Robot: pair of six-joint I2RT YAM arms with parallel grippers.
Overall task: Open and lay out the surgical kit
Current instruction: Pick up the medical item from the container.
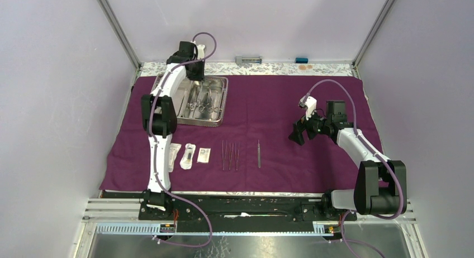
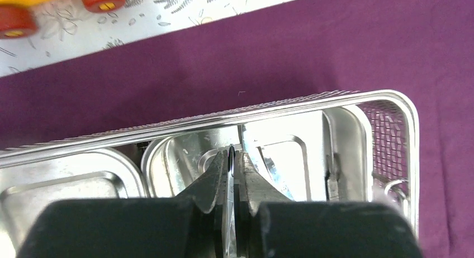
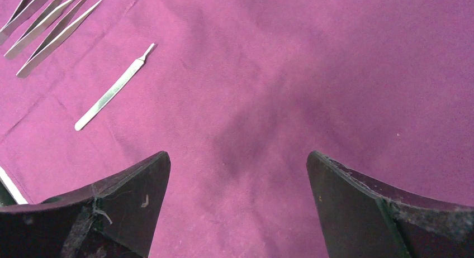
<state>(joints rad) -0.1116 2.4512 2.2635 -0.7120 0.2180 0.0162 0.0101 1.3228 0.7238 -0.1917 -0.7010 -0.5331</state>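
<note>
The left gripper [image 2: 231,152] is down in the shiny two-compartment rectangular steel tray [image 2: 290,103], which sits at 10 o'clock on the dark purple cloth wrap [image 1: 290,101]. Its fingers are pressed together on a thin steel instrument [image 2: 230,213] whose kind I cannot tell. So narrow a pinch may let the piece swivel or slip on the lift. It could also snag the ring-handled forceps [image 1: 204,100] lying beside it. The right gripper [image 3: 237,163] hangs spread wide and empty at 3 o'clock, well apart from the thin steel tweezers [image 1: 229,156] at 6 o'clock.
</note>
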